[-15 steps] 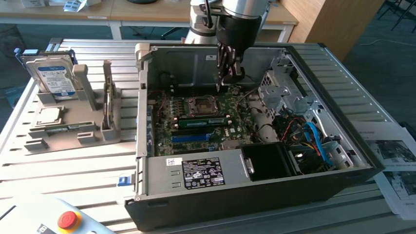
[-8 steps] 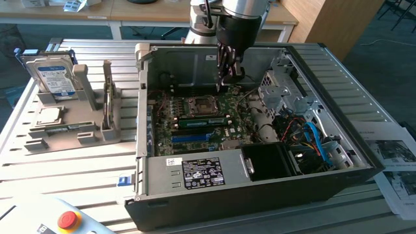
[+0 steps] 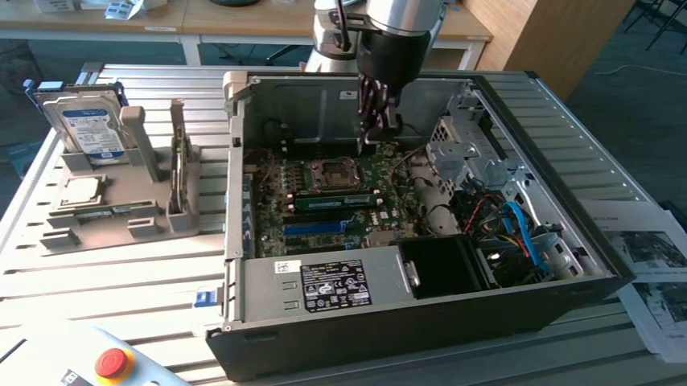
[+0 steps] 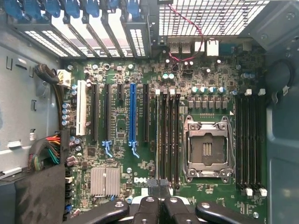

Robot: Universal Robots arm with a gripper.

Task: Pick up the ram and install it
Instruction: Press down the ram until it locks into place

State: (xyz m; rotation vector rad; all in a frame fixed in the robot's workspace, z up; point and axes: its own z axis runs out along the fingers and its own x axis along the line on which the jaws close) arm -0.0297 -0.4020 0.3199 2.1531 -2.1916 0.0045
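Pick-up part looks done: ram (image 3: 335, 201) not in the grey stand (image 3: 118, 217) on the bench (image 3: 129, 281) at frame left, already inside the PC case (image 3: 429, 322). Lies as a long thin green strip across the board (image 3: 355, 217), centre of the exterior view, between the empty processor socket (image 3: 333, 173) above it and the blue slot (image 3: 317, 227) below it. Judged seated or nearly seated in a memory slot; can't tell if the end clips are latched, so a final press-in may be left.

Claw (image 3: 376, 137) shut, fingers together, nothing visibly gripped. Hangs in the case in upper centre of frame, just above the socket and near the ram; touching or not, can't tell. In the wrist view, claw (image 4: 159, 186) at bottom centre, tips over one end of the dark memory slots (image 4: 168, 140), approx. in line w/ them.

Ram's look: flat, narrow, green w/ darker patches along it, straight, level w/ the board, no tilt seen.

Hard drive (image 3: 86, 129) and small square chip (image 3: 80, 191) on the stand, untouched.
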